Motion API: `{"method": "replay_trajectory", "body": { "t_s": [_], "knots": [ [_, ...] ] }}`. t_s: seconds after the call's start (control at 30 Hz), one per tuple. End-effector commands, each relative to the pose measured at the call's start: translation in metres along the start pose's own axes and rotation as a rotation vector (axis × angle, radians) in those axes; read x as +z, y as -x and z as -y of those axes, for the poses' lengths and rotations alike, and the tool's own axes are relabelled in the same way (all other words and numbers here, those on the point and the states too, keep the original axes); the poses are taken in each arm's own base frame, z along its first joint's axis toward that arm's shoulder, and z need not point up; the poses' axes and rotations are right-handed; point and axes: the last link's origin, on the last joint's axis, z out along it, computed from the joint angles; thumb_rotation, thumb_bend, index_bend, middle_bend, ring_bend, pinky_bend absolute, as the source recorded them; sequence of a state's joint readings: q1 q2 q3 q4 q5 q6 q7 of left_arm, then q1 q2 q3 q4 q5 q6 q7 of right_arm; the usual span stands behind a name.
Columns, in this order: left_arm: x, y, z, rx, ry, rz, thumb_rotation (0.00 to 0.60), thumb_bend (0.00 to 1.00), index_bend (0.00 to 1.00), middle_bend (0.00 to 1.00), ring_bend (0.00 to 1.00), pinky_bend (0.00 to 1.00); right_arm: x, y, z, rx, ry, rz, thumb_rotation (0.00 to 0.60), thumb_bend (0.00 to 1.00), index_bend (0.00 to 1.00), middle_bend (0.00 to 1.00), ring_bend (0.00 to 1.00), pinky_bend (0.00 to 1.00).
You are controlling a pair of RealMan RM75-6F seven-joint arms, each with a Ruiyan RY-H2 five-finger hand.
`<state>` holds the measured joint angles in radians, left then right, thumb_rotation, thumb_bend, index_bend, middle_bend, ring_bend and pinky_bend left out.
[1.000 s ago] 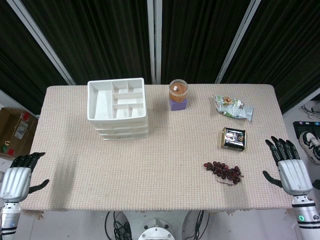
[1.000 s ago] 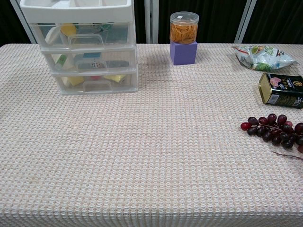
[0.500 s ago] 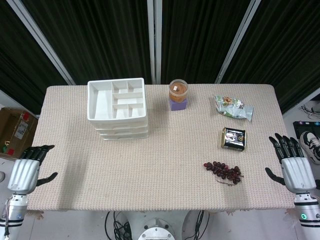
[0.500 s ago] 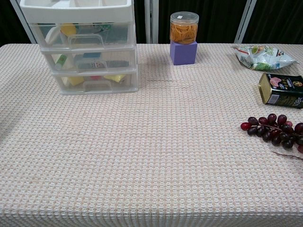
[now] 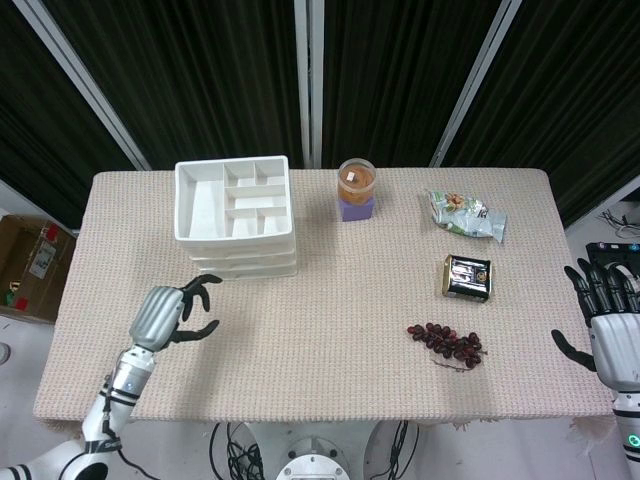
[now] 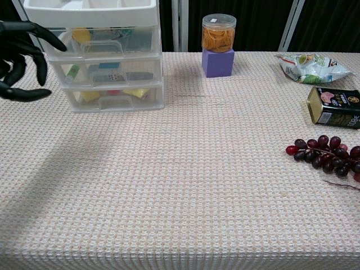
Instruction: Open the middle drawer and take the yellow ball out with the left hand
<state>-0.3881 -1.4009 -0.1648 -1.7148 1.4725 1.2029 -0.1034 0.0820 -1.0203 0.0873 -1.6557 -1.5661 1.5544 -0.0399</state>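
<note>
Middle drawer [image 6: 107, 72]: closed, far left; I can't pick out the yellow ball inside.
Left hand [image 5: 172, 313]: I've moved it beside the drawers, fingers spread, empty.
Next: reach handle.

Both views are evenly and brightly lit from overhead, with the woven table cloth [image 5: 330, 300] rendered pale and without glare. The background behind the table is left almost black by dark curtains [image 5: 210, 70], so contrast is strong. A soft, diffuse shadow is cast on the cloth beneath the left hand [image 6: 22, 59] in the chest view (a grey patch spreading toward the lower left). Short shadows are seen at the base of the drawer unit [image 5: 235, 215] in the head view. Faint reflections are carried by the translucent drawer fronts [image 6: 107, 70]. Focus is sharp across the table in both views; slight motion softness may be noted on the left hand's dark fingers [image 6: 39, 32].
</note>
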Motion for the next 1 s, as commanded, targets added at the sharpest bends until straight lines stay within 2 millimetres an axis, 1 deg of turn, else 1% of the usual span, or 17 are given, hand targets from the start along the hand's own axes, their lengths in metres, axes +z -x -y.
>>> {"method": "replay_trajectory", "body": {
  "t_s": [0.03, 0.17, 0.27, 0.43, 0.57, 0.77, 1.0],
  "knots": [
    [0.026, 0.028, -0.018, -0.247, -0.036, 0.056, 0.6, 0.32, 0.21, 0.68, 0.88, 1.0, -0.001, 0.002, 0.0, 0.006, 0.001, 0.01, 0.6, 0.15, 0.0, 0.0, 0.0, 0.0],
    [0.035, 0.045, -0.019, -0.398, -0.09, 0.059, 0.6, 0.36, 0.16, 0.75, 0.92, 1.0, -0.002, 0.003, 0.0, 0.009, 0.001, 0.015, 0.6, 0.15, 0.0, 0.0, 0.0, 0.0],
    [0.041, 0.054, -0.02, -0.484, -0.123, 0.009, 0.6, 0.37, 0.13, 0.77, 0.93, 1.0, -0.002, 0.003, 0.002, 0.013, -0.003, 0.013, 0.6, 0.15, 0.0, 0.0, 0.0, 0.0],
    [0.048, 0.071, -0.024, -0.595, -0.179, -0.039, 0.6, 0.37, 0.13, 0.79, 0.93, 1.0, -0.003, 0.006, 0.005, 0.016, -0.007, 0.021, 0.6, 0.15, 0.0, 0.0, 0.0, 0.0],
    [0.053, 0.078, -0.023, -0.631, -0.202, -0.081, 0.6, 0.37, 0.13, 0.79, 0.93, 1.0, -0.003, 0.007, 0.004, 0.017, -0.001, 0.026, 0.6, 0.15, 0.0, 0.0, 0.0, 0.0],
    [0.055, 0.082, -0.02, -0.688, -0.231, -0.115, 0.6, 0.37, 0.13, 0.79, 0.93, 1.0, -0.004, 0.006, 0.002, 0.017, 0.007, 0.023, 0.6, 0.15, 0.0, 0.0, 0.0, 0.0],
    [0.061, 0.083, -0.025, -0.755, -0.193, -0.134, 0.6, 0.37, 0.13, 0.8, 0.93, 1.0, -0.004, 0.008, 0.002, 0.02, 0.012, 0.033, 0.6, 0.15, 0.0, 0.0, 0.0, 0.0]
  ]
}}
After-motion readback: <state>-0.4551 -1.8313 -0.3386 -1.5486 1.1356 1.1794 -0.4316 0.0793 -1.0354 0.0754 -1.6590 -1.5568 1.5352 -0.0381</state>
